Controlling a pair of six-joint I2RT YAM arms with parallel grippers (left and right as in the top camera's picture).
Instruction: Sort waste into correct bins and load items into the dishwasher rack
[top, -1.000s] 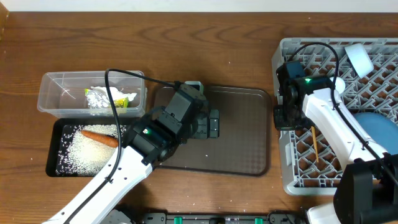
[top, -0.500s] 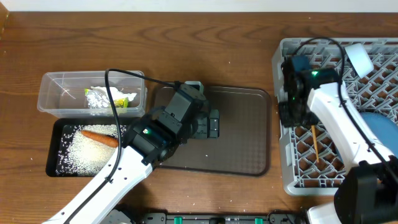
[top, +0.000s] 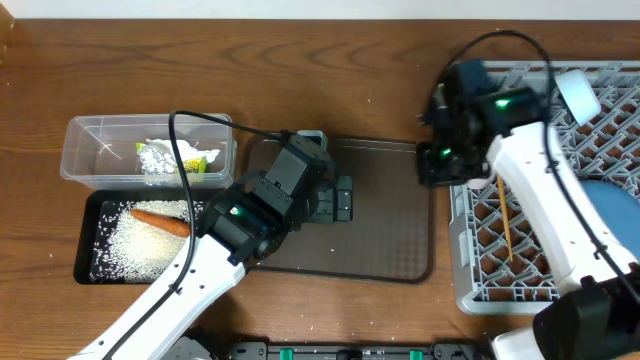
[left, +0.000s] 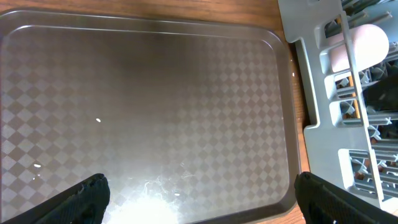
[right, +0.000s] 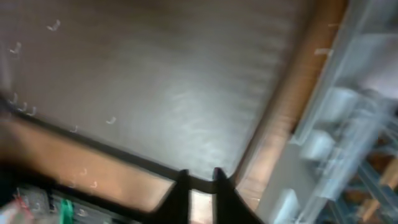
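One chopstick apart from right fingers

Right arm: has swung left and toward the far side of the table, drawing back off the rack.
Right gripper: was above the rack's left wall; is now above the right rim of the tray.
Chopstick: more of its length shows in the rack, since the arm has uncovered more of it.
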